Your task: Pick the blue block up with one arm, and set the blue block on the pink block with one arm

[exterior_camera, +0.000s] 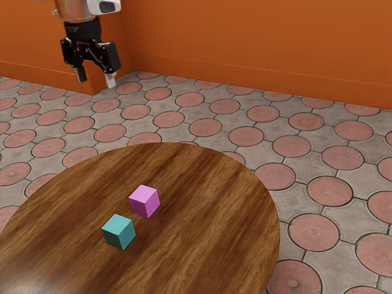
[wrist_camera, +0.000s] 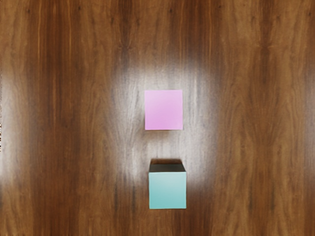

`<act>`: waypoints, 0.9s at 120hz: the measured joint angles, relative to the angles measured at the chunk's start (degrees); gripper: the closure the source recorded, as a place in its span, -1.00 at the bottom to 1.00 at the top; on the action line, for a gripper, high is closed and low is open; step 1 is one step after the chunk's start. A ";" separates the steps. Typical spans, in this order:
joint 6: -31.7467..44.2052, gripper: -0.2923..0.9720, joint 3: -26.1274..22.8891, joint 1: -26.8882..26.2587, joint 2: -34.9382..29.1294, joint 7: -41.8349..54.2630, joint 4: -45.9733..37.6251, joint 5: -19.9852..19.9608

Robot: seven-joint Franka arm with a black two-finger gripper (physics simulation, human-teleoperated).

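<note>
A blue-green block [exterior_camera: 119, 231] rests on the round wooden table [exterior_camera: 202, 245], toward its front. Just behind it, a small gap away, sits a pink block [exterior_camera: 144, 201]. My gripper [exterior_camera: 94, 77] hangs high above the table at the exterior view's upper left, fingers spread open and holding nothing. From the wrist view I look straight down on the pink block [wrist_camera: 163, 109] and the blue block [wrist_camera: 167, 190], which lie apart on the wood.
The table's rim [exterior_camera: 269, 208] curves off toward the exterior view's right, over a floor of round red tiles [exterior_camera: 306, 141]. An orange wall [exterior_camera: 257, 37] runs behind.
</note>
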 joint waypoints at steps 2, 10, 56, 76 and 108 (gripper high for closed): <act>-0.01 -0.54 0.00 0.02 0.00 0.01 -0.01 -0.01; -0.06 -0.54 0.09 0.02 -0.01 0.05 -0.04 -0.46; -1.16 -0.54 -2.08 2.08 -2.60 0.21 6.33 -0.78; -1.79 -0.54 -5.92 1.91 -3.09 -0.02 8.82 1.88; 0.75 -0.54 -6.18 -3.89 -3.62 -0.31 1.37 3.23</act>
